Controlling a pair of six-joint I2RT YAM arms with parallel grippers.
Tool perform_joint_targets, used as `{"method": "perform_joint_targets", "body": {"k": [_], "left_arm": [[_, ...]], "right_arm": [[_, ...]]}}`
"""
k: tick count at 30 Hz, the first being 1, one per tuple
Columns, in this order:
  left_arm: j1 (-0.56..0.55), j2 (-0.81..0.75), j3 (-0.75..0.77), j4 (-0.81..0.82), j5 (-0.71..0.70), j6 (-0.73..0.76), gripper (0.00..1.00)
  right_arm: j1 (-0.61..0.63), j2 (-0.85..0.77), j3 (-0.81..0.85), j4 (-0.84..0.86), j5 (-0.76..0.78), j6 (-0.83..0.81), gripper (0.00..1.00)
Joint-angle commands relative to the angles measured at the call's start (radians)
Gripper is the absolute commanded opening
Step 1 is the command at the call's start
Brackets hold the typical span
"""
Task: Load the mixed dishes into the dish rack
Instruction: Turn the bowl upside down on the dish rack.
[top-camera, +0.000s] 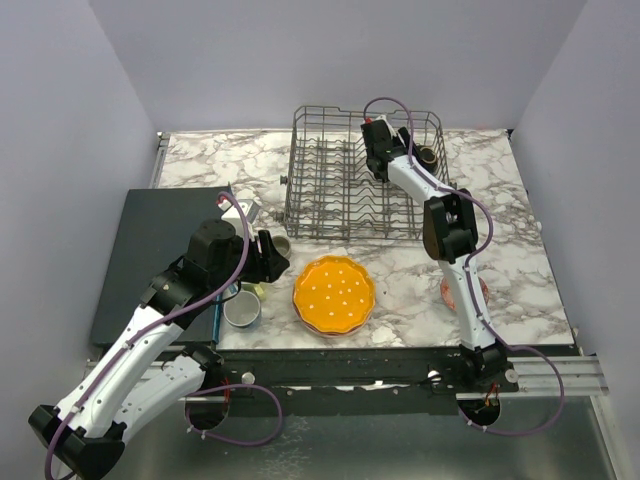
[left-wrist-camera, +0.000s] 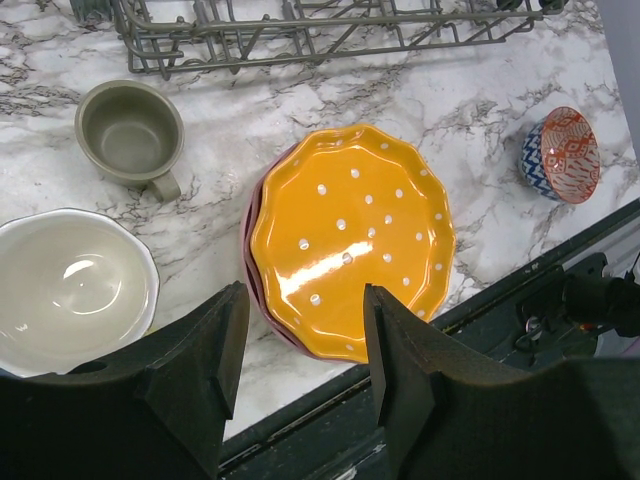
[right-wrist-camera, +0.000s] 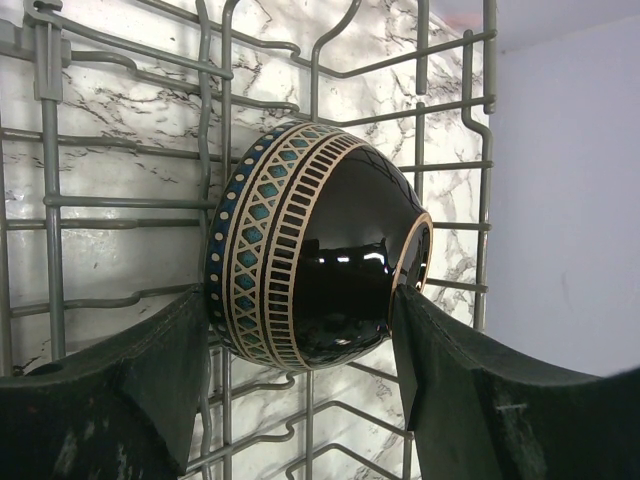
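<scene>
The grey wire dish rack (top-camera: 330, 205) stands at the back of the marble table. My right gripper (top-camera: 415, 152) reaches into its right end, shut on a black bowl (right-wrist-camera: 320, 270) with a blue and cream patterned rim; the bowl lies on its side against the rack wires (right-wrist-camera: 50, 200). An orange scalloped white-dotted plate (top-camera: 334, 294) (left-wrist-camera: 350, 240) lies on a pink plate (left-wrist-camera: 248, 250) near the front edge. My left gripper (top-camera: 275, 255) (left-wrist-camera: 305, 335) hangs open just left of that plate, nothing between its fingers.
A grey mug (left-wrist-camera: 128, 135) (top-camera: 281, 245) and a white bowl (left-wrist-camera: 70, 285) (top-camera: 242, 310) sit left of the orange plate. A small red and blue patterned bowl (left-wrist-camera: 562, 155) stands right of it, beside the right arm. A dark mat (top-camera: 140, 260) covers the left side.
</scene>
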Motion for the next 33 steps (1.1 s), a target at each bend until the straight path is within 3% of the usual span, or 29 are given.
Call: {"method": "perform_joint_targets", "body": {"k": [1, 3, 8, 14, 21, 33], "left_arm": [[0.007, 0.007, -0.006, 0.018, -0.022, 0.0, 0.56], [0.007, 0.007, -0.006, 0.016, -0.022, 0.0, 0.56], [0.007, 0.001, -0.005, 0.016, -0.027, 0.0, 0.56], [0.007, 0.002, -0.006, 0.017, -0.028, 0.0, 0.56], [0.008, 0.001, -0.006, 0.016, -0.033, 0.0, 0.56], [0.006, -0.008, -0.007, 0.014, -0.041, -0.005, 0.61]], "right_arm": [[-0.006, 0.01, 0.033, 0.03, 0.038, 0.014, 0.69], [-0.006, 0.005, 0.031, 0.023, 0.037, 0.021, 0.77], [-0.003, -0.011, 0.024, 0.001, 0.019, 0.045, 0.88], [0.006, -0.021, 0.013, -0.002, 0.019, 0.047, 0.93], [0.019, -0.054, 0.01, -0.067, -0.003, 0.096, 0.95], [0.022, -0.239, -0.098, -0.188, -0.172, 0.289, 0.95]]}}
